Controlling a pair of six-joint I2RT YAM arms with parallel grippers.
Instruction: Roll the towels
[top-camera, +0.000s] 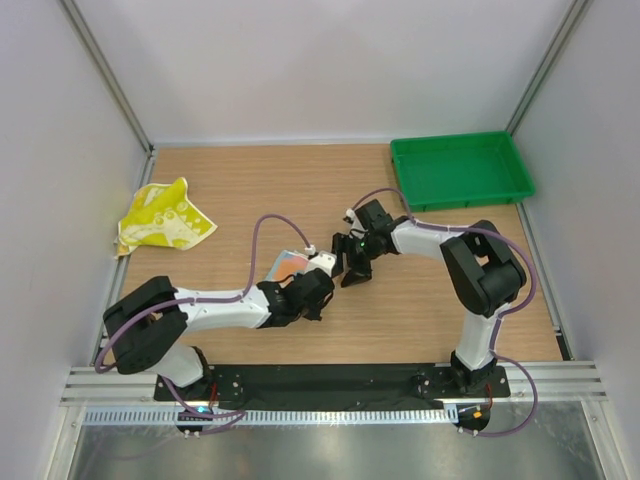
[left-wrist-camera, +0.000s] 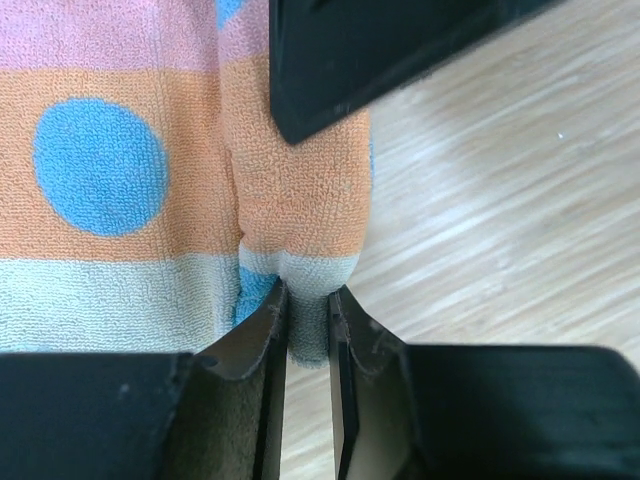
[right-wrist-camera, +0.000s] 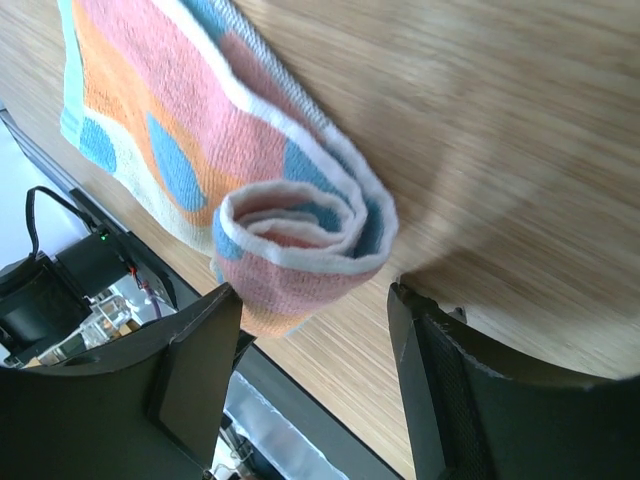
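Observation:
The striped towel, orange, pink and pale with blue dots, lies mid-table, partly rolled from one end. It is mostly hidden under the arms in the top view. My left gripper is shut on a raised fold at its edge; in the top view the left gripper sits over the towel. My right gripper is open, its jaws standing either side of the rolled end without gripping it; the top view shows the right gripper beside the left one. The yellow towel lies crumpled at the far left.
A green tray stands at the back right. White walls enclose the table on three sides. One right finger fills the top of the left wrist view. The black base rail runs along the near edge.

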